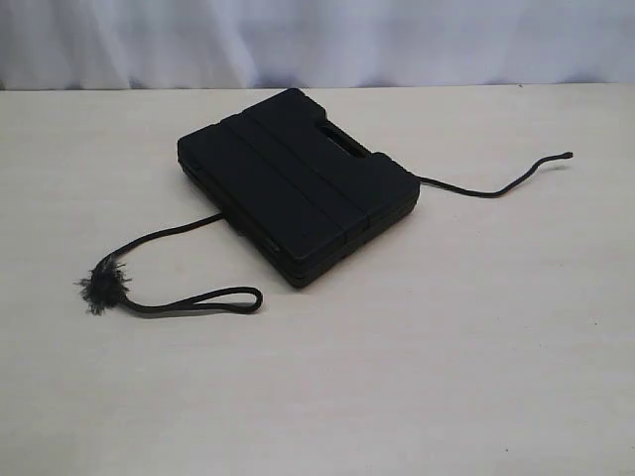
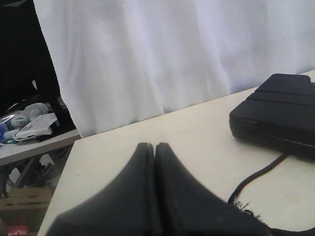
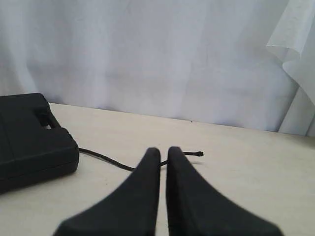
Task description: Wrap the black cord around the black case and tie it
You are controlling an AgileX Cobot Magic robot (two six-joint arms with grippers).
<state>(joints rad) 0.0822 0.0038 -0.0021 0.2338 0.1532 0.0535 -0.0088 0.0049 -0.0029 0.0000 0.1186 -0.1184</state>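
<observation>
The black case [image 1: 298, 183] lies flat on the pale table, its handle cutout toward the back right. The black cord [image 1: 159, 238] passes under it. A frayed knot [image 1: 102, 288] and small loop [image 1: 213, 300] lie to the front left, and the thin plain end [image 1: 496, 188] trails out to the right. Neither gripper shows in the exterior view. My left gripper [image 2: 155, 145] is shut and empty, hovering short of the case [image 2: 280, 110] and the cord [image 2: 258, 177]. My right gripper [image 3: 160, 149] is shut and empty, with the cord's end [image 3: 199, 154] lying beyond it and the case [image 3: 29, 137] to one side.
A white curtain [image 1: 317, 40] hangs along the table's back edge. In the left wrist view the table's edge [image 2: 69, 162] drops off beside a side shelf holding clutter [image 2: 29, 125].
</observation>
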